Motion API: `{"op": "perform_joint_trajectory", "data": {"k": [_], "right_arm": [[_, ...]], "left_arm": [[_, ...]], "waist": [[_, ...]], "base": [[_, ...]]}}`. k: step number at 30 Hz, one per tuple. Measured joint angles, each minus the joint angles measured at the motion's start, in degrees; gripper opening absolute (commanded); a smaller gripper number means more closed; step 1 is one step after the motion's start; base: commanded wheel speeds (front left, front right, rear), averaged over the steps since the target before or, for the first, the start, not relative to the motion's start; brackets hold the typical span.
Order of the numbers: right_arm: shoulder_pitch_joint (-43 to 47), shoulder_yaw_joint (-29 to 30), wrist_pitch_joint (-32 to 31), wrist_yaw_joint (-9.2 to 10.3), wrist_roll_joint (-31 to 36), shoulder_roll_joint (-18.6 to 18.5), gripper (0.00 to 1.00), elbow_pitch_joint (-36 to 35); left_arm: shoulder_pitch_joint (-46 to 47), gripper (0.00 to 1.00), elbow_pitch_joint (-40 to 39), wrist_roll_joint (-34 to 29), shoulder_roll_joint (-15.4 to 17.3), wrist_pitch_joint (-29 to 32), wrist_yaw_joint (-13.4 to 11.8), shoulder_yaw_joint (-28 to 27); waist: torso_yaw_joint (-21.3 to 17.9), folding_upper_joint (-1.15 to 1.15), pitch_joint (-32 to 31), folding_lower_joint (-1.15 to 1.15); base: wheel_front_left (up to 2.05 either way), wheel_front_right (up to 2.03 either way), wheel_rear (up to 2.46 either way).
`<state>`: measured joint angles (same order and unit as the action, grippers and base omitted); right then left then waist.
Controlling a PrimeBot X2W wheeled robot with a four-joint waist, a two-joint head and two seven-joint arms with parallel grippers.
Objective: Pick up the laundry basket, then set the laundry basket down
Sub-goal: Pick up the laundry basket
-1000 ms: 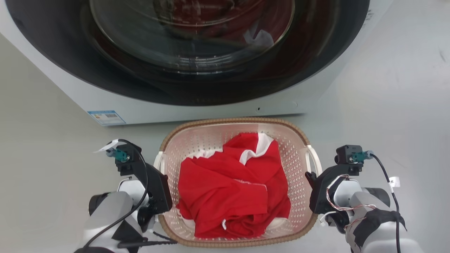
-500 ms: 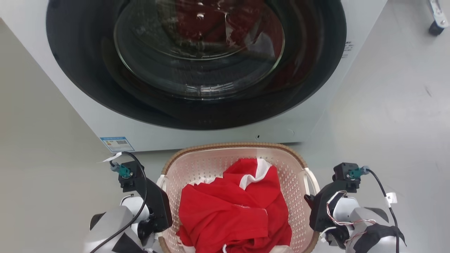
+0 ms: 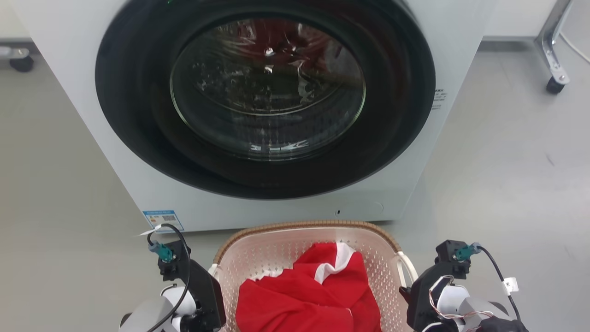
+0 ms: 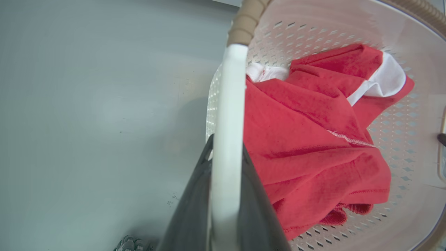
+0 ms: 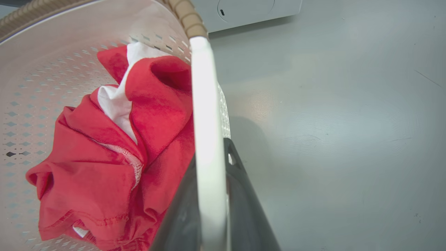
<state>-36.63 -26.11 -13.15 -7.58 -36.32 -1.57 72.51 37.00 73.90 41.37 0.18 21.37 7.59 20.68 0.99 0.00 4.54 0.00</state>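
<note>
The head view has swung upward since a second ago: the washer [image 3: 69,92] door now shows whole and the basket [image 3: 295,228] sits lower in frame, though its place between the tools is unchanged. The left tool [image 4: 226,153] pinches the left white handle [image 4: 228,104], one dark finger on each side; the right tool [image 5: 210,155] pinches the right handle [image 5: 204,87] likewise. The basket is just before the washer, a red and white garment [image 3: 313,299] heaped inside. Whether it rests on the grey floor [image 3: 507,161] I cannot tell.
</note>
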Motion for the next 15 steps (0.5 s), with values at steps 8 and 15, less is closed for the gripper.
{"op": "perform_joint_trajectory", "data": {"k": [8,15], "right_arm": [[1.6,-0.2,-0.9,0.00,-0.6,0.0,0.00,0.1],[3.4,-0.2,-1.4,0.00,-1.9,0.1,0.00,0.2]], "left_arm": [[-1.4,0.00,0.1,0.5,0.0,1.3,0.0,0.1],[-3.3,0.00,0.1,0.8,0.0,1.9,0.0,0.2]], "waist": [[-0.2,0.00,-3.0,0.00],[-0.4,0.00,-5.2,0.00]], "base": [[0.00,0.00,0.00],[0.00,0.00,0.00]]}}
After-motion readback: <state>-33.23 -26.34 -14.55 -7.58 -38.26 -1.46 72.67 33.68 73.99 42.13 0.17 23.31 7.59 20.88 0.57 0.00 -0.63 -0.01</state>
